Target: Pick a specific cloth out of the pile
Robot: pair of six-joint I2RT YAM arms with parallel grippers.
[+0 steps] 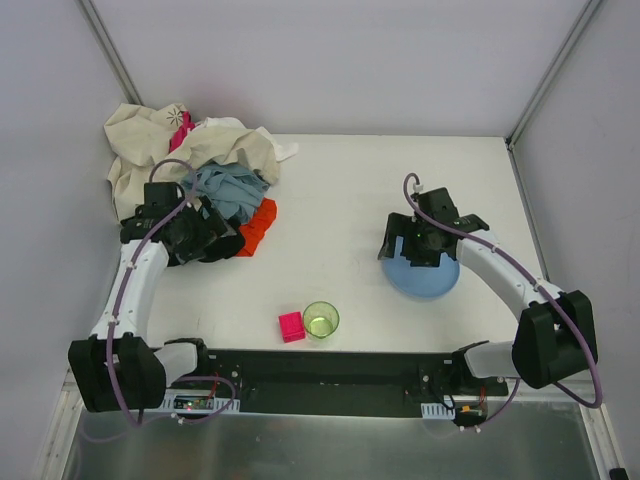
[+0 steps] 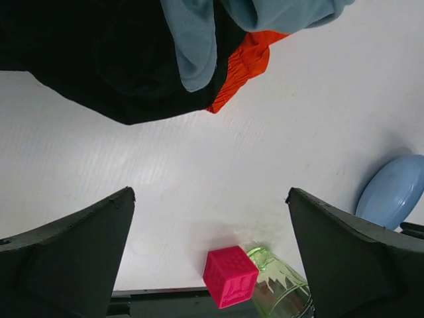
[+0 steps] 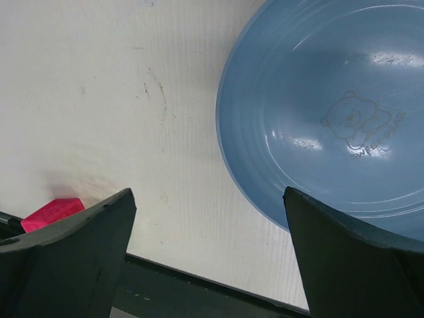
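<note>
Cloth [image 1: 258, 225], soft crumpled orange-red fabric, partly beneath the lumpy pile [image 1: 140, 140]

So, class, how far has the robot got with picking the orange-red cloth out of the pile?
Done: nothing yet; the orange-red cloth lies at the edge of the pile, partly under grey-blue fabric. In hand: the left claw hangs open and empty near it. Left: grip the cloth and pull it clear.
</note>
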